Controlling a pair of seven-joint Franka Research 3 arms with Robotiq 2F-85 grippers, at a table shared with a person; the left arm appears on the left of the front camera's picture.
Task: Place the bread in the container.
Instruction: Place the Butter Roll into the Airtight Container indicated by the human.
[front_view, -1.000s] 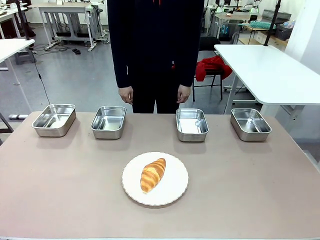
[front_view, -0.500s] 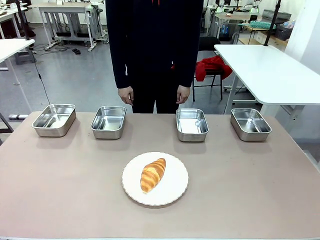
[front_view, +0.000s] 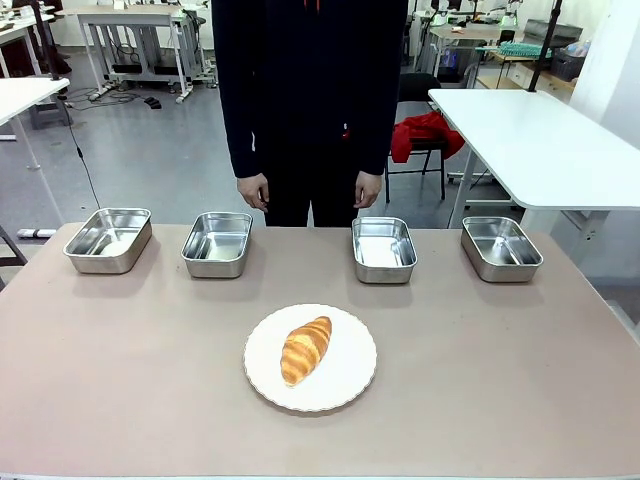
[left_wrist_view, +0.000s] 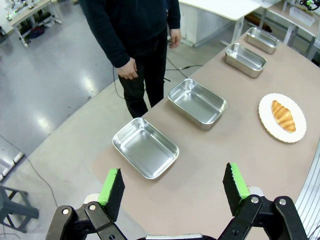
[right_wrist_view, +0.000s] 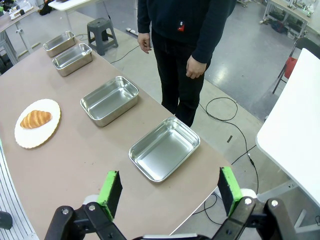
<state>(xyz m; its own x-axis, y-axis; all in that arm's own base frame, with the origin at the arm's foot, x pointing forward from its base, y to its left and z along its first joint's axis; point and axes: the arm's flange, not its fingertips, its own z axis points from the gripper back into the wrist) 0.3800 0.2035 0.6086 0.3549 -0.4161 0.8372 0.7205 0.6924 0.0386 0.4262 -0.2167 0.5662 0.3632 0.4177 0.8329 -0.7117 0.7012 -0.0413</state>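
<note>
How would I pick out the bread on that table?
On the beige table, on the side of the four shiny rectangular steel pans away from the standing person, sits one round white plate. The golden-brown ridged croissant lies on it, the only food there.

1. The containers (front_view: 384, 250), four alike, are bare metal, mirror-bright and smooth, with reflections on their floors.
2. The bread (front_view: 305, 349) has a ridged baked crust with a faint sheen.
3. The plate (front_view: 345, 385) is white and smooth; ceramic or plastic cannot be told.
4. The table (front_view: 500, 380) has a smooth, matt, pinkish-beige top.
5. The left gripper (left_wrist_view: 172, 170) and right gripper (right_wrist_view: 169, 173) are hard, black and slightly glossy, with matt green pads (left_wrist_view: 109, 187).
6. The person's top (front_view: 310, 90) is dark, matt cloth.
</note>
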